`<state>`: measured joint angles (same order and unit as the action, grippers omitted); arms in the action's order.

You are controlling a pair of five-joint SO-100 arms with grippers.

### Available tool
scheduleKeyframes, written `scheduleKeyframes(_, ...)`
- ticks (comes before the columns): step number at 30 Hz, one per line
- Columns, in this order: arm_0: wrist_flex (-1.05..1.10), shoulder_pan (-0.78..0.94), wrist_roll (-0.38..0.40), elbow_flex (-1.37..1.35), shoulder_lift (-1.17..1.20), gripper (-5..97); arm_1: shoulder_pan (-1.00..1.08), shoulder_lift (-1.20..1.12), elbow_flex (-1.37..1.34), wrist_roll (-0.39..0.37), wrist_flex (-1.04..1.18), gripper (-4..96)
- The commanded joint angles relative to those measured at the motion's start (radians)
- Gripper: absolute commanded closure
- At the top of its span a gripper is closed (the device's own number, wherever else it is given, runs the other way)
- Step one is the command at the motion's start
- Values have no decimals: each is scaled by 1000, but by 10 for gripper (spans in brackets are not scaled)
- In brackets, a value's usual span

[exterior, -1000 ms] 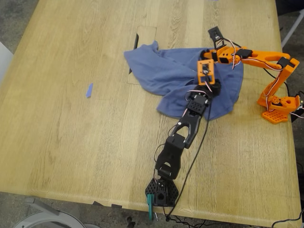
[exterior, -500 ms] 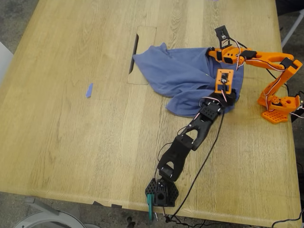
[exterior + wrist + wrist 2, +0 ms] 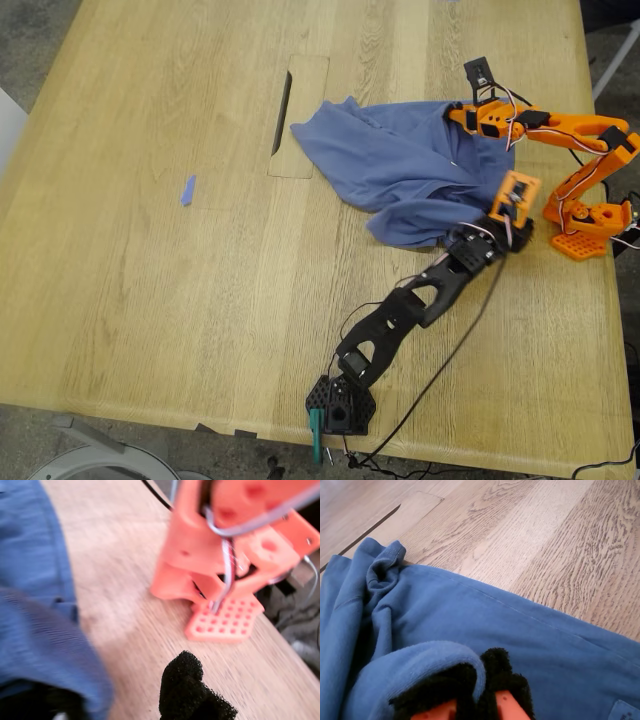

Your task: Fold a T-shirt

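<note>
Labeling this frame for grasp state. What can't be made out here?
- Chest print on the T-shirt: not visible in any view; the cloth lies bunched.
- My first gripper: first wrist view is motion-blurred and cloth covers one finger, so grip unclear.
- My second gripper: shut on a fold of the shirt; the picture's edge cuts off the jaws' lower part.
- Blue scrap: too small to identify, exterior view.

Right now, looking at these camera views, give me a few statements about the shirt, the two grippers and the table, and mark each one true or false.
1. The T-shirt lies bunched toward the exterior view's right. True.
2. My second gripper is pinching a fold of the shirt. True.
3. The shirt is folded into a neat rectangle. False: it is crumpled and uneven.
4. The blue scrap of tape lies on the shirt. False: it lies apart on bare table.
5. My first gripper's camera sees the orange arm base. True.
</note>
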<state>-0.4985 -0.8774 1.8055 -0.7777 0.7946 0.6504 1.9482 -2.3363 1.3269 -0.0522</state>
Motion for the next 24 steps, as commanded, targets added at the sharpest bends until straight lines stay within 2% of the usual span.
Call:
scheduleKeyframes(1,-121,28,-66,328,-38,481,-8,74,-3,6,12,914)
scheduleKeyframes(4,-353,52,-140,699,-233,393,-8,101,-15,8,29,914)
scheduleKeyframes(8,-635,78,-207,1115,-469,340,-6,138,-29,11,57,914)
scheduleKeyframes(16,-647,121,-313,1106,-512,298,-6,209,-71,14,91,914)
scheduleKeyframes(20,-549,147,-383,1104,-560,295,-6,244,-100,14,104,914)
scheduleKeyframes(24,-541,167,-434,1035,-565,294,-5,272,-121,14,118,914)
